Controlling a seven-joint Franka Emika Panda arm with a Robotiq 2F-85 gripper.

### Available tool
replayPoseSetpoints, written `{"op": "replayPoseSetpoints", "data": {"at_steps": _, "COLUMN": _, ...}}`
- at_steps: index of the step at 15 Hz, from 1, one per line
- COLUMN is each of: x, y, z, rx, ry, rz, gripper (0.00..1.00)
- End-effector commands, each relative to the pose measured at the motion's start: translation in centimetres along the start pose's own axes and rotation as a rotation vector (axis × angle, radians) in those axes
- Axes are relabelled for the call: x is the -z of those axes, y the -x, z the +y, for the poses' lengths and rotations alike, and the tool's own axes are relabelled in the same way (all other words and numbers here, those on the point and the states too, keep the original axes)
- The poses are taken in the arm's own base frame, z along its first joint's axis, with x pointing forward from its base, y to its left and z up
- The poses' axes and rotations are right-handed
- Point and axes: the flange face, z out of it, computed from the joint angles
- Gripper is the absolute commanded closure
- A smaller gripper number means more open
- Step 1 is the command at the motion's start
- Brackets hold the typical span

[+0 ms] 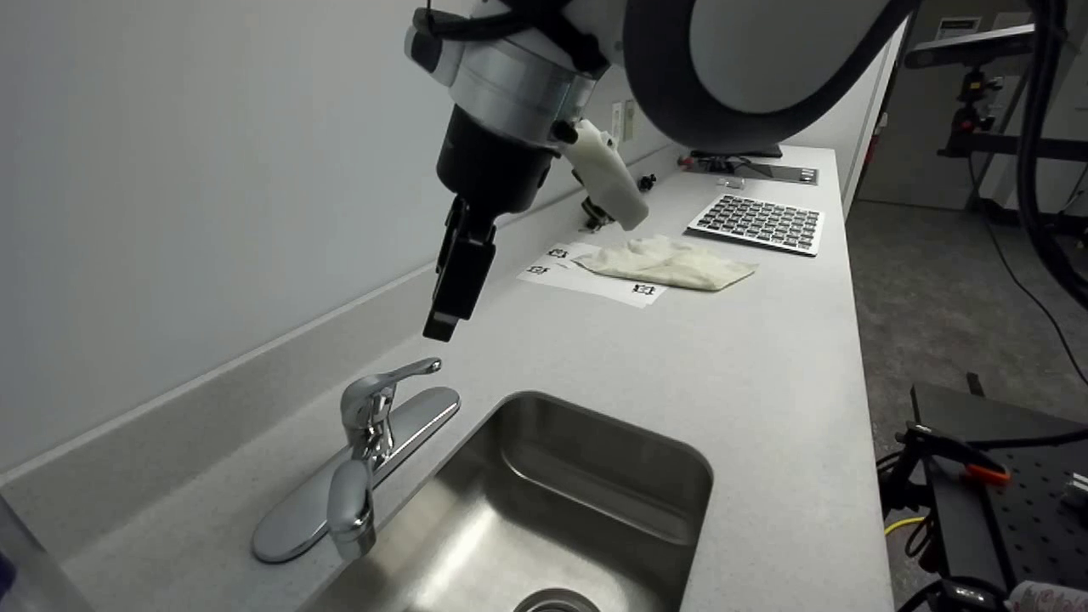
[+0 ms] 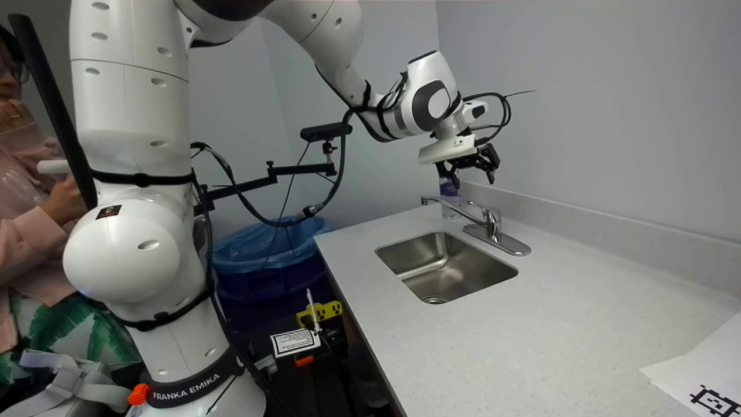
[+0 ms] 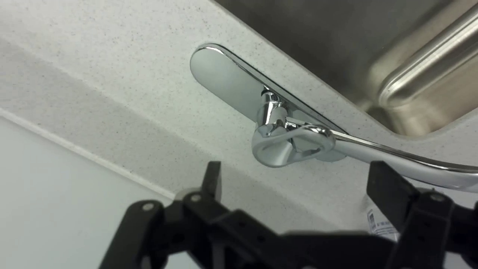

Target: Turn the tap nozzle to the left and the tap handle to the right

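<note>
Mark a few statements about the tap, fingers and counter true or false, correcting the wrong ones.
1. The fingers stand apart, above the tap handle. True.
2. The fingers touch the tap handle. False: the fingers hang clear of it.
3. The tap nozzle projects from below the tap handle. True.
4. A cloth partly covers a printed sheet. True.
5. The cloth lies in the sink. False: it is on the counter.

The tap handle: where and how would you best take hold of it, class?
Likely near the free end of the tap handle, jaws either side, from above, where the gripper hangs with them apart. In both exterior views that end juts out slim, raised clear of the base plate.
</note>
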Motion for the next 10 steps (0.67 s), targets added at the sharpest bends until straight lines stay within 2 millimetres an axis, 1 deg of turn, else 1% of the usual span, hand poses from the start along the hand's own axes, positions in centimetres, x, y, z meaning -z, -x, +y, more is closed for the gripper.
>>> {"op": "replayPoseSetpoints", "data": {"at_steps": 1, "x": 3.1, "y": 2.4, "z": -0.1, "rx": -0.011, "ry": -0.034, "rz": -0.007, "gripper": 0.0}}
{"op": "replayPoseSetpoints", "data": {"at_steps": 8, "x": 6.7, "y": 6.1, "z": -0.9, "rx": -0.053, "ry": -0.137, "rz": 0.026, "gripper": 0.0}}
{"op": "replayPoseSetpoints", "data": {"at_steps": 10, "x": 7.6, "y": 7.2, "z": -0.8, "rx": -0.067, "ry": -0.155, "rz": 0.035, "gripper": 0.0}}
